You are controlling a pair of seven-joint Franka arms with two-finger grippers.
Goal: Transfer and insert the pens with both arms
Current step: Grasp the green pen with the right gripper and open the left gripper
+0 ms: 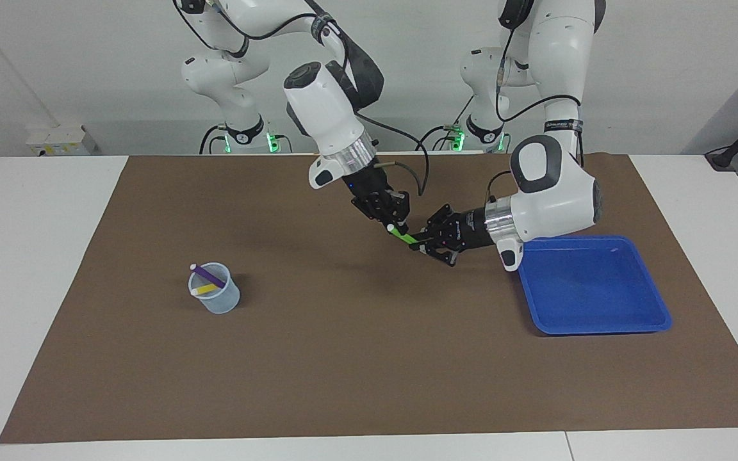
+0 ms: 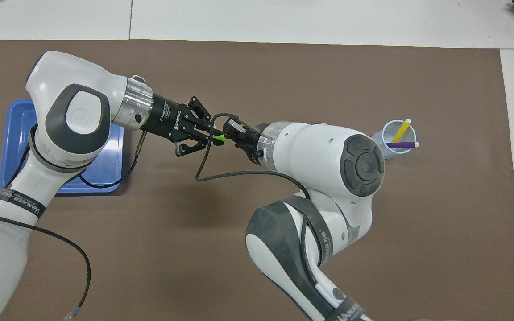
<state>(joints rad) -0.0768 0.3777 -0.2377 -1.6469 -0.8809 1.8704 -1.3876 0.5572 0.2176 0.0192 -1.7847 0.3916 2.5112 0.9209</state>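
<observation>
Above the middle of the table, the left gripper (image 1: pixel 421 244) pinched the green pen (image 1: pixel 401 236) and the right gripper was about to close on it, arms stretched toward each other.

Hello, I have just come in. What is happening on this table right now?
The two arms are passing a green pen from one to the other in the air over the brown mat. The left gripper holds one end, and the right gripper is at the pale cap end. The yellow pen and the purple pen already stand in the clear cup, toward the right arm's end. The blue tray lies toward the left arm's end.
</observation>
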